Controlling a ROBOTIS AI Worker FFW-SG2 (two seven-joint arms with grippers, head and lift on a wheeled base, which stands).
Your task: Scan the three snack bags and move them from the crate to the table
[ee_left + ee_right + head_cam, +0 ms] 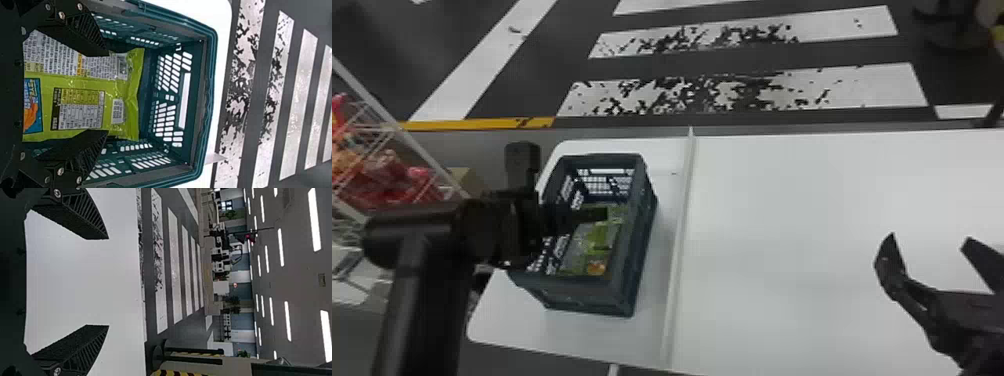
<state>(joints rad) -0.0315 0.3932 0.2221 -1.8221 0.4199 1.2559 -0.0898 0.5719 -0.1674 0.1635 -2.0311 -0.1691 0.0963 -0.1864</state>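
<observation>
Over the crate point(627, 295) in the head view is my left gripper point(592, 215), with green snack bags point(598, 241) lying below it; how many cannot be told. The left wrist view has my left gripper point(107, 93) open, its fingers on either side of a green snack bag point(78, 84) lying label side up inside the crate point(209, 98). My right gripper point(929, 239) is parked over the right part of the white table point(782, 210). Seen from its own wrist, the right gripper point(108, 282) is open and holds nothing.
A raised white strip point(679, 240) separates the crate's white surface point(572, 340) from the larger table. To the far left stands a wire rack point(407, 135) with red packages. Beyond the table lies a dark floor with white stripes point(857, 85).
</observation>
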